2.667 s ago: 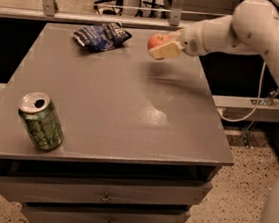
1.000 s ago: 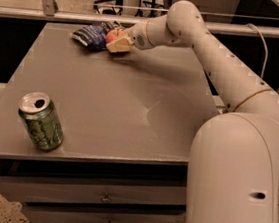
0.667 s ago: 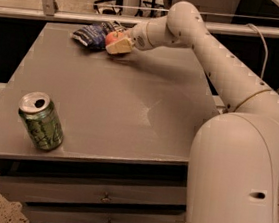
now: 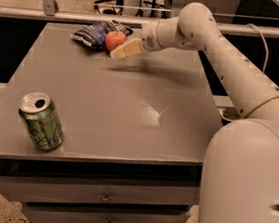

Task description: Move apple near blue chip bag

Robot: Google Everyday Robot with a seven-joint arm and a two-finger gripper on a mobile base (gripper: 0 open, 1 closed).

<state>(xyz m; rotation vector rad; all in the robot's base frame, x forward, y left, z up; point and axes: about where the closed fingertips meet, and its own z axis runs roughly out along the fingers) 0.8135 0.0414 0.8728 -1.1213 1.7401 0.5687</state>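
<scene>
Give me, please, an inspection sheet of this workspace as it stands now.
Surface: grey table over drawers.
Job's things: apple close beside the bag, at the far edge.
Clutter: green can, upright, near left corner.
Claw: claw at the apple's right side, low over the table.
Cables: white cable behind the arm.
Surroundings: metal rail behind the table.

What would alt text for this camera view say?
The robot's gripper is at the apple, beside the blue chip bag on the far side of a grey table. A green can stands near the front left corner.
</scene>
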